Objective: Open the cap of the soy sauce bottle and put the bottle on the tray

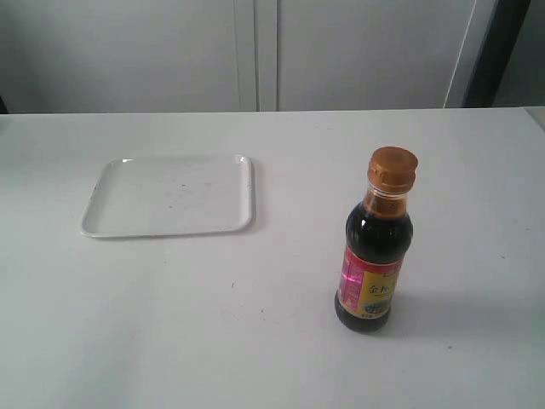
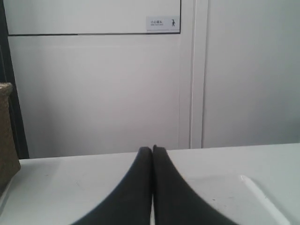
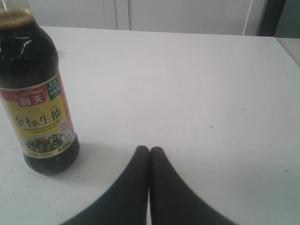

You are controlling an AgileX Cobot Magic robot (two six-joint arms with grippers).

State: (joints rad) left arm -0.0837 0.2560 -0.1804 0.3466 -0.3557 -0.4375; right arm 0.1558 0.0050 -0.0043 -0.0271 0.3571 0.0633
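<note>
The soy sauce bottle (image 1: 373,256) stands upright on the white table (image 1: 281,341), right of centre, with its golden-brown cap (image 1: 392,167) closed. Its pink and yellow label faces the camera. The white tray (image 1: 230,223) lies flat and bare at the left. Neither gripper shows in the exterior view. In the right wrist view the bottle (image 3: 38,93) stands close beside my right gripper (image 3: 149,149), which is shut and holds nothing; the cap is cut off there. My left gripper (image 2: 152,148) is shut on nothing above the table, with a corner of the tray (image 2: 262,197) beside it.
A white panelled wall (image 1: 255,51) runs behind the table's far edge. A dark vertical strip (image 1: 502,47) stands at the back right. In the left wrist view a brownish woven object (image 2: 7,136) sits at the frame's edge.
</note>
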